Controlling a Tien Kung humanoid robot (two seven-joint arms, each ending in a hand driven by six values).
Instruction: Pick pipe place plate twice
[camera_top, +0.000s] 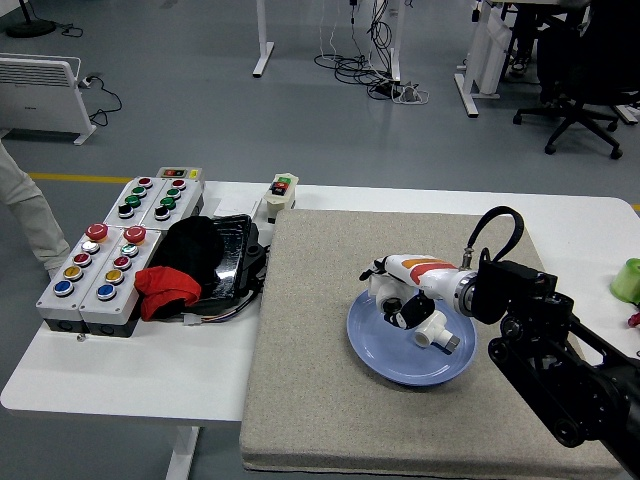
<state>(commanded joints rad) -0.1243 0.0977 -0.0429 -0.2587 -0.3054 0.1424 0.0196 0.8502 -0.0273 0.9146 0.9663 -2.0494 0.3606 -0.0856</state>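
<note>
A blue plate (385, 350) lies on the grey mat (320, 400), right of centre. One white pipe fitting (438, 335) rests in the plate's right half. My right hand (397, 300) reaches in from the right and hovers over the plate's upper left part. Its fingers are curled around a second white pipe piece (381, 291), which is largely hidden by them. The hand sits just left of the fitting that lies in the plate. My left arm is out of the picture.
Button boxes (95, 270) stand at the table's left, beside a black tray (232, 255) with black and red cloth (165, 288). A small switch box (279, 193) sits at the mat's far left corner. A green object (627, 279) lies at the right edge.
</note>
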